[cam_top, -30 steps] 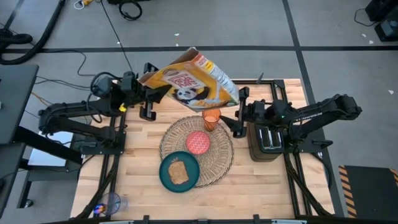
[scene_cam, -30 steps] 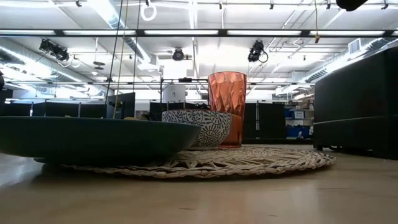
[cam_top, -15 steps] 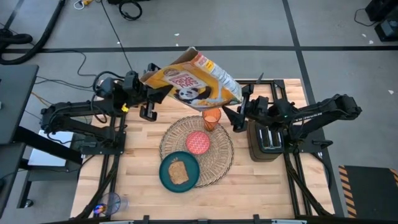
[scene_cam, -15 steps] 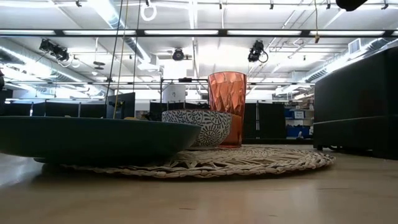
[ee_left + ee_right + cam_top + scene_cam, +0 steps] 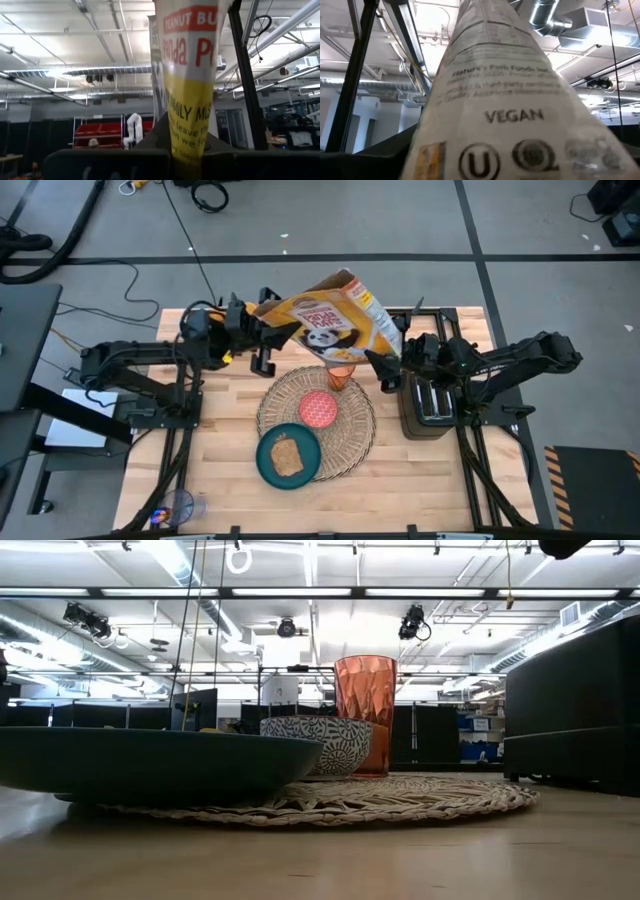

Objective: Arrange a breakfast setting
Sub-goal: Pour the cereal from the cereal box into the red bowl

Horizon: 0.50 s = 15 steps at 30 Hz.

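One yellow cardboard cereal box point(image 5: 335, 328) hangs tilted over the translucent orange cup point(image 5: 341, 375), hiding part of it. Left gripper point(image 5: 268, 340) is clamped on the box; right gripper point(image 5: 388, 367) gapes wide at its other end. One black toaster point(image 5: 430, 405) sits beside the round woven straw placemat point(image 5: 355, 440).

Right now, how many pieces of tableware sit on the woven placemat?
3: the orange cup at the placemat's far edge under the cereal box, the red bowl at its middle, and the teal plate with toast overlapping its near-left rim. None seems hidden.

Cereal box point(image 5: 510, 100): "VEGAN", "PEANUT BU", "Nature's Path Foods".
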Motion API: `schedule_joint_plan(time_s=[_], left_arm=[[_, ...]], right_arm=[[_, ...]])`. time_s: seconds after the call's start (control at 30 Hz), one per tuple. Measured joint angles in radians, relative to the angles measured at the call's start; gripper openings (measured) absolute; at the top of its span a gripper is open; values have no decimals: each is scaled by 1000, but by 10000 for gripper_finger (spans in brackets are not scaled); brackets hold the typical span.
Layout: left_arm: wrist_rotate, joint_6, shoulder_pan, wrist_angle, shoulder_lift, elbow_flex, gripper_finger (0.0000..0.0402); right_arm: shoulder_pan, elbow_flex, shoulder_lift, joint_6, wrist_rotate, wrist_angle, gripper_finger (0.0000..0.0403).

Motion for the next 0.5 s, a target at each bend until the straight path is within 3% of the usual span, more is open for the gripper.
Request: schedule_joint_plan(time_s=[0.33, 0.5], left_arm=[[-1, 4, 0, 23, 6, 0, 16], [-5, 43, 1, 4, 3, 0, 30]], right_arm=[[-7, 0, 1, -20, -28, 25, 308], [-17, 0, 1, -25, -18, 26, 264]])
